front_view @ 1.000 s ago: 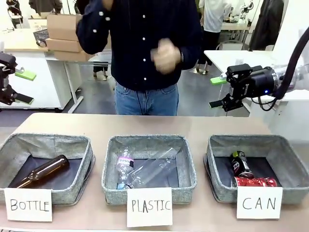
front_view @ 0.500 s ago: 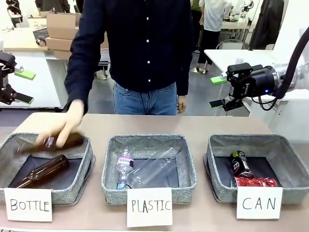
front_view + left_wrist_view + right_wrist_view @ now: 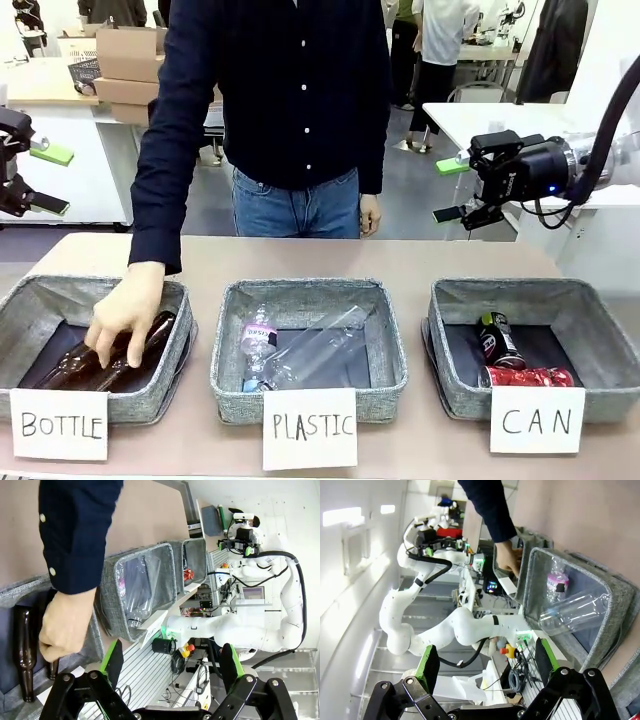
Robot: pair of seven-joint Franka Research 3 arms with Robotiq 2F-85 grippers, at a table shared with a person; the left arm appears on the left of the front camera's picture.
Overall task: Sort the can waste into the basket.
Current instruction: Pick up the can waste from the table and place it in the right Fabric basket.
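A black can [image 3: 497, 338] and a red can [image 3: 528, 377] lie inside the grey basket [image 3: 600, 330], which stands at the right of the table behind a white sign reading "CAN" [image 3: 537, 419]. Above and behind this basket, my right gripper [image 3: 450, 190] hangs open and holds nothing. At the far left my left gripper [image 3: 48, 181] is also open and empty, off the table's edge. The left wrist view looks past its own open gripper [image 3: 171, 662] along the row of baskets to the CAN basket [image 3: 195, 560] at the far end. In the right wrist view the gripper [image 3: 486, 662] stands open.
A person at the far side has a hand [image 3: 125, 315] in the BOTTLE basket [image 3: 30, 300], resting on brown glass bottles [image 3: 152, 338]. The PLASTIC basket [image 3: 395, 340] in the middle holds clear plastic bottles [image 3: 300, 350]. Bare tabletop [image 3: 400, 260] lies behind the baskets.
The person's hand has come down with a brown bottle and laid it in the BOTTLE basket beside the first. Both grippers have stayed where they were, open.
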